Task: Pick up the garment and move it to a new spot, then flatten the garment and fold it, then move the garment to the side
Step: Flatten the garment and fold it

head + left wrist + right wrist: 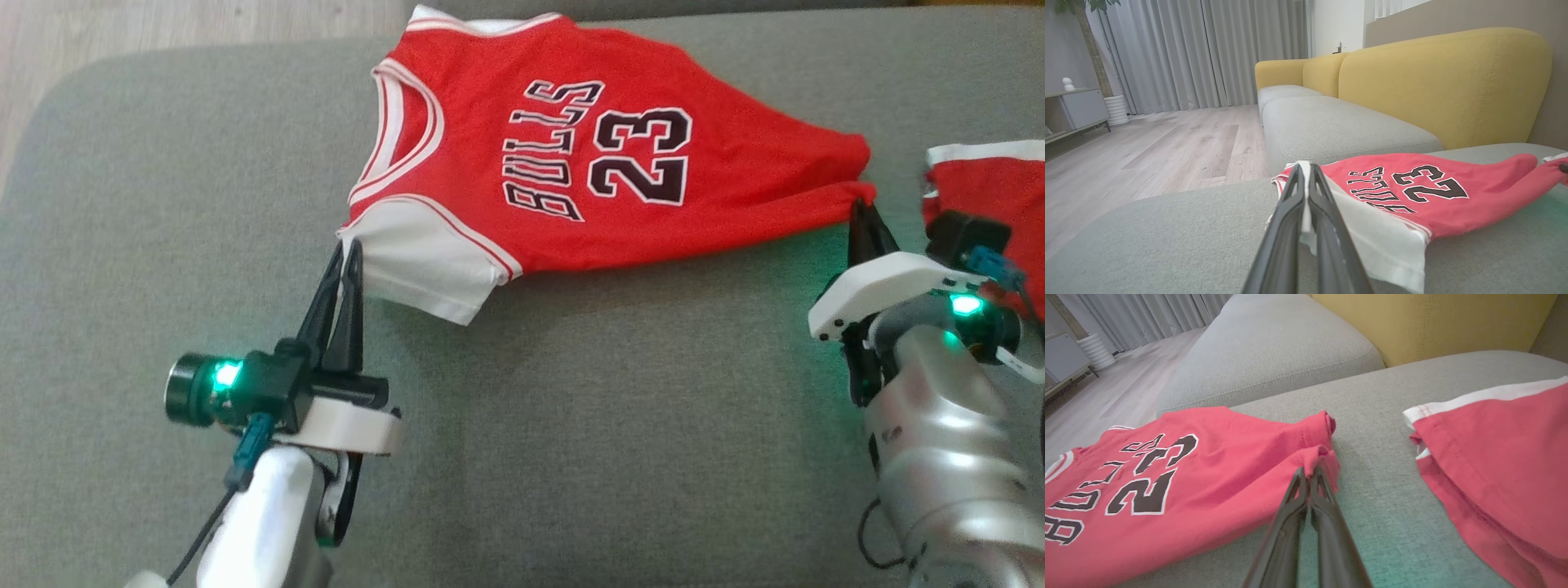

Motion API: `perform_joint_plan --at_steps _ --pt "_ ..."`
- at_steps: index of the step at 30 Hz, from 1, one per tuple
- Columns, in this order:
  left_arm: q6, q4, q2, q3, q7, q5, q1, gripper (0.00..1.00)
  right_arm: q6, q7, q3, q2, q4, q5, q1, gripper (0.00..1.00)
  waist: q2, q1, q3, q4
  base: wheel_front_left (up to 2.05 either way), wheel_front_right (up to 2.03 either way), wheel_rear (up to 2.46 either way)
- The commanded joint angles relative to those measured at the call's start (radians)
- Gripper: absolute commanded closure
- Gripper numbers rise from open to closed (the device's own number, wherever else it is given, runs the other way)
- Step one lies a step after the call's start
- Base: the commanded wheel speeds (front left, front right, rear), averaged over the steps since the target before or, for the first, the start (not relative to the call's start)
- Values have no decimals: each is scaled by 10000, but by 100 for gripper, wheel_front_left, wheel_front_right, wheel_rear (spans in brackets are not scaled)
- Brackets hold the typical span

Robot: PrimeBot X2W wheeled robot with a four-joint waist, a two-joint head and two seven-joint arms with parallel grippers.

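Your left tool (346,251) clamps the jersey (506,237) by its sleeve, right tool (862,211) by its hem. Likely limp, so lift evenly.

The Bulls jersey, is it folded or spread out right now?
Spread out, not folded: the jersey lies full length on the grey cushion, left gripper pinching its white sleeve, right gripper its hem corner.

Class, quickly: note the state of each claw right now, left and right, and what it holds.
The left claw: closed, holding the jersey by its white sleeve.
The right claw: closed, holding the jersey by its red hem corner.
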Motion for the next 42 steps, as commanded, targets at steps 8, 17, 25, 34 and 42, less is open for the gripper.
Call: perform_joint_plan --at_steps 8,17,25,34,42 --pt "-43 35 103 720 -80 -4 611 100 -9 -134 1258 32 -2019 733 1402 100 0 0 -1107 -443 0 0 0" --pt "-60 70 8 904 -80 -12 1638 100 -9 894 1987 32 -3487 951 3138 100 0 0 -1852 -732 0 0 0" --pt "-42 40 -90 936 -80 51 2070 81 -9 1550 2541 32 -6402 1340 4556 0 0 0 -1934 -743 0 0 0" --pt "-123 -847 -225 996 -80 128 1915 0 -9 1226 3207 32 -8651 1682 5994 0 0 0 -1699 -612 0 0 0" --pt "-504 -1838 -350 694 -80 381 1685 0 -9 1095 3150 32 -9023 1602 5652 0 0 0 -1163 -267 0 0 0"
